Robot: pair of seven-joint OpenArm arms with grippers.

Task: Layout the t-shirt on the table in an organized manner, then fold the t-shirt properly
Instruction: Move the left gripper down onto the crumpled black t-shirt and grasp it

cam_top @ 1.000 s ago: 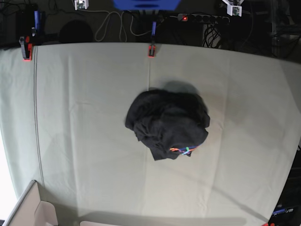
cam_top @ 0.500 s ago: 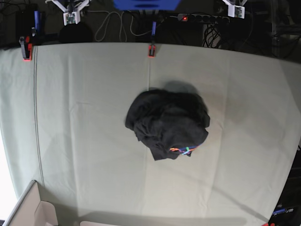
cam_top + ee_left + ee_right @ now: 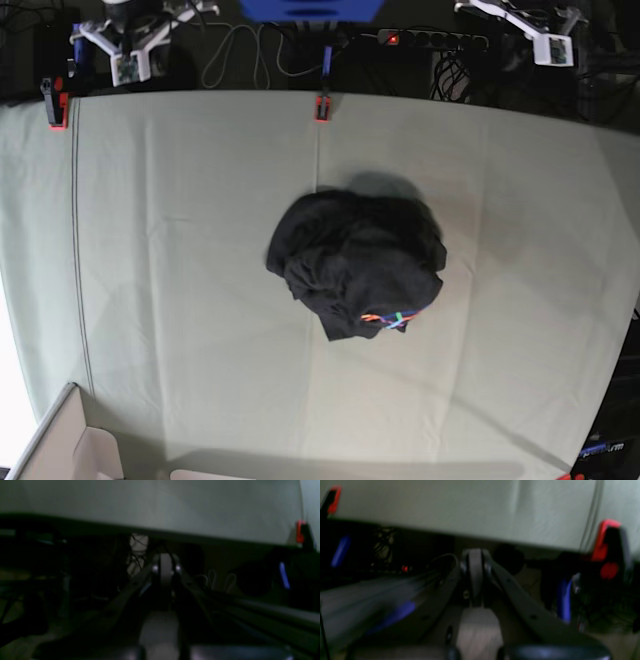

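Observation:
The black t-shirt (image 3: 355, 262) lies crumpled in a heap at the middle of the table (image 3: 170, 260), a bit of rainbow graphic showing at its near edge. My right gripper (image 3: 127, 68) hangs beyond the table's far edge at the top left, shut and empty; in its wrist view the right gripper (image 3: 475, 563) points at the table edge. My left gripper (image 3: 556, 50) is beyond the far edge at the top right, also shut with nothing in it, and the left gripper (image 3: 165, 567) shows its fingers pressed together. Both are far from the shirt.
Red clamps (image 3: 322, 107) (image 3: 57, 108) grip the cloth on the far edge. A power strip (image 3: 432, 38) and cables lie behind the table. A cardboard box (image 3: 62, 450) stands at the near left corner.
Both arms have come further into the base view from behind the far edge, toward the table. The t-shirt has not moved.

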